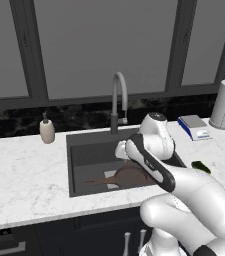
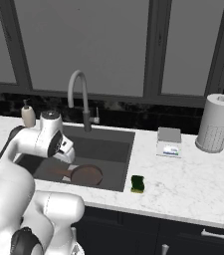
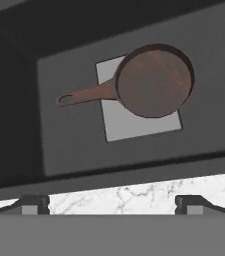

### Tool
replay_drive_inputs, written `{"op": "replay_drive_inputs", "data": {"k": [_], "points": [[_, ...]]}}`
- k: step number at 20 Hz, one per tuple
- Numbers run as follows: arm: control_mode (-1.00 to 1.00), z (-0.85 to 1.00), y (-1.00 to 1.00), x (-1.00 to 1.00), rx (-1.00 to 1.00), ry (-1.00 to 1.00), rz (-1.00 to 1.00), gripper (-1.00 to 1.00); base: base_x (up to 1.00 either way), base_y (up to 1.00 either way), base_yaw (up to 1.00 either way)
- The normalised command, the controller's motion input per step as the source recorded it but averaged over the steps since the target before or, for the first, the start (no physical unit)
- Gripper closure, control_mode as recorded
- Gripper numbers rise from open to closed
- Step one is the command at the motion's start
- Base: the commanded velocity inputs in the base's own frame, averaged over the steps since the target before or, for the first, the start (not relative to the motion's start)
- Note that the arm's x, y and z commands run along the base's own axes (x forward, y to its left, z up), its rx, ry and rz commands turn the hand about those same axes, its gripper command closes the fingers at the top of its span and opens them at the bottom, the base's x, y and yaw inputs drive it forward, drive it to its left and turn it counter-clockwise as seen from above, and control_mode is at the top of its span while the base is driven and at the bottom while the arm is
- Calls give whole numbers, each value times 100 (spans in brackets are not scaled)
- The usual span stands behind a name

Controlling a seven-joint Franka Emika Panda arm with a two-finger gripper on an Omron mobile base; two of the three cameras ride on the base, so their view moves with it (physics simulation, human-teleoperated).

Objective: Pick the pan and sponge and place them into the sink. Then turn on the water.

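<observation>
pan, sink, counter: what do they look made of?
Pan: looks like cast iron or rusty coated metal, going by its mottled matte brown with no gloss; handle same brown.
Sink: flat dark grey, unreflective, perhaps composite or matte metal; the pale patch at its bottom is unclear.
Counter: white with grey veins, so marble or marble-look stone.

Left base view: arm hides at most a sliver of the pan's right edge and part of the sponge [image 1: 201, 166]. Right base view: arm hides the sink's [image 2: 114, 136] left part. Hand view: sink cut off at top and sides.
</observation>
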Motion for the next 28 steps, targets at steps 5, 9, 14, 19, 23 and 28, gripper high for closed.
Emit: {"op": "replay_drive_inputs", "data": {"k": [5,9,14,19,23,28], "points": [[-100,4,-86,-1,10,0,9,-100,0,0,0],[-100,26,-93,-7,-12,10,11,-100,0,0,0],[-100,22,-84,-9,-23,19,7,-100,0,0,0],[-100,3,-70,0,-13,13,10,-100,0,0,0],[-100,0,-65,0,2,0,11,-100,0,0,0],[-100,-1,-31,-7,1,0,12,-100,0,0,0]]}}
